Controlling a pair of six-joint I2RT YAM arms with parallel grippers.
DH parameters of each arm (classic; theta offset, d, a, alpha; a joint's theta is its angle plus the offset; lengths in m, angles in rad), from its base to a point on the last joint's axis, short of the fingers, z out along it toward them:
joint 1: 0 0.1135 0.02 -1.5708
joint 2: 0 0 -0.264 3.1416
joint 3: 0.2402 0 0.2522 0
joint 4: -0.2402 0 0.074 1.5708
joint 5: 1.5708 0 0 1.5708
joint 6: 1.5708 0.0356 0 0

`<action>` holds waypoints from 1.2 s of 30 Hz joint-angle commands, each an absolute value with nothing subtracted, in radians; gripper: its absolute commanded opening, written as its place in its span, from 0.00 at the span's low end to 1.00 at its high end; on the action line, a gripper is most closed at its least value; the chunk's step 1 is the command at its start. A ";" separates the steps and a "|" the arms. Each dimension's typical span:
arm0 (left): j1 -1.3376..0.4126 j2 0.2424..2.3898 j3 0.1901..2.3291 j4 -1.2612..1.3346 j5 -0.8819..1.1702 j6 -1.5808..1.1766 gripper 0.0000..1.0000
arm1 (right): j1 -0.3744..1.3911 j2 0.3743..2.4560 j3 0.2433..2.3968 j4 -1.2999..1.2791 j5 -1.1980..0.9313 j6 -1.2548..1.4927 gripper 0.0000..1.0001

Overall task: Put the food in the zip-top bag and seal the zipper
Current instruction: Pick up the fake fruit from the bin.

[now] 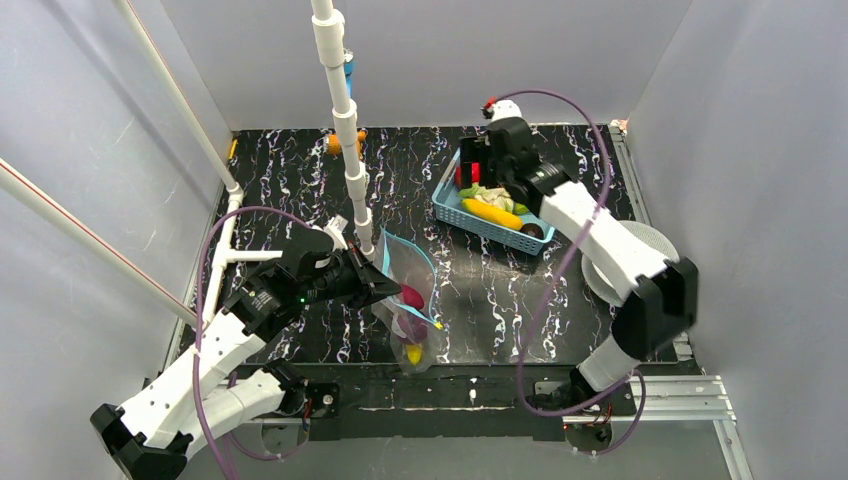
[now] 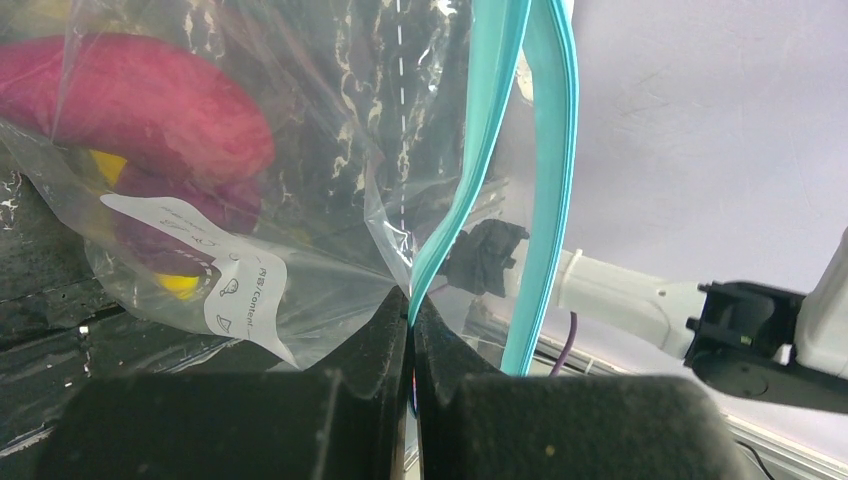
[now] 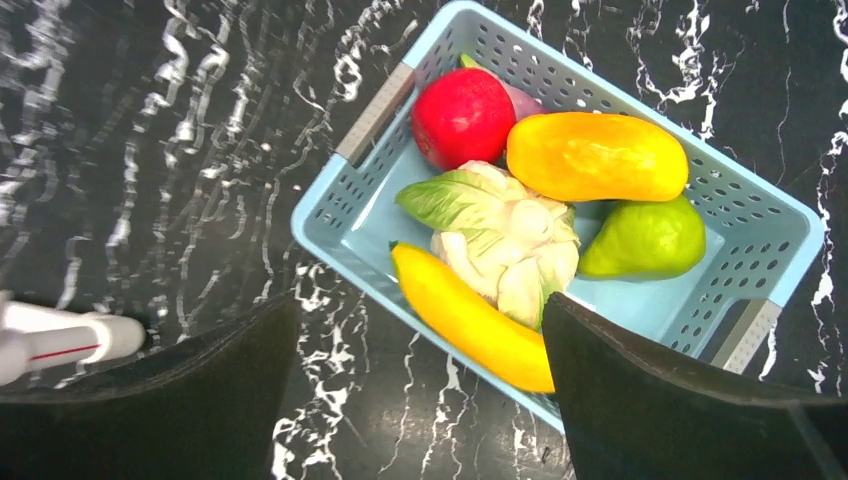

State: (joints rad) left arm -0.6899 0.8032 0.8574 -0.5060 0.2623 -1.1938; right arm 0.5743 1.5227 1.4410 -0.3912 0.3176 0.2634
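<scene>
**mk_tinkers:** Starting on the left. The left arm comes in from the near-left corner, forearm well above the black marbled table [image 1: 300,180], wrist turned toward the middle. What's the left gripper [image 2: 410,300] got?

**yam_fan:** It's pinched right closed with a fold of the zip-top bag [image 1: 405,300] clamped between the fingers, just where the zipper [image 2: 490,130] runs down to the tips. Above that the two teal strips stand apart, so the mouth is open. The bag sits near the front edge of the table, between the two arm bases and closer to the left one.

**mk_tinkers:** And inside?

**yam_fan:** A pink piece [image 2: 150,100], a purple piece [image 2: 150,225] under it, and a yellow piece [image 2: 180,285] lowest, partly behind the white label [image 2: 230,270].

**mk_tinkers:** Right side?

**yam_fan:** The right arm folds up from its base, elbow out by the right wall, forearm stretched toward the far side, wrist slanting, more level than down. The right gripper [image 3: 420,305] is spread wide with nothing in it. It hovers over the light-blue basket [image 3: 740,200], well apart from the bag.

The rest of the food is in there:
- a red round piece [image 3: 462,115]
- an orange mango [image 3: 595,155]
- a green pear-shaped piece [image 3: 645,238]
- a white-and-green leafy piece [image 3: 500,235] in the middle
- a yellow banana [image 3: 465,320] along one long wall

The top view also shows a dark round piece [image 1: 533,230] at the basket's right end.
</scene>
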 commanded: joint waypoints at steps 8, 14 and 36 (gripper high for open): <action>-0.686 0.796 0.853 -0.523 0.270 -1.177 0.00 | 0.574 1.811 1.715 -0.737 0.305 0.106 0.89; -0.686 0.806 0.854 -0.515 0.280 -1.176 0.00 | 0.573 1.855 1.709 -0.745 0.298 0.055 0.85; -0.687 0.802 0.867 -0.547 0.275 -1.172 0.00 | 0.518 1.955 1.692 -0.711 0.205 -0.070 0.71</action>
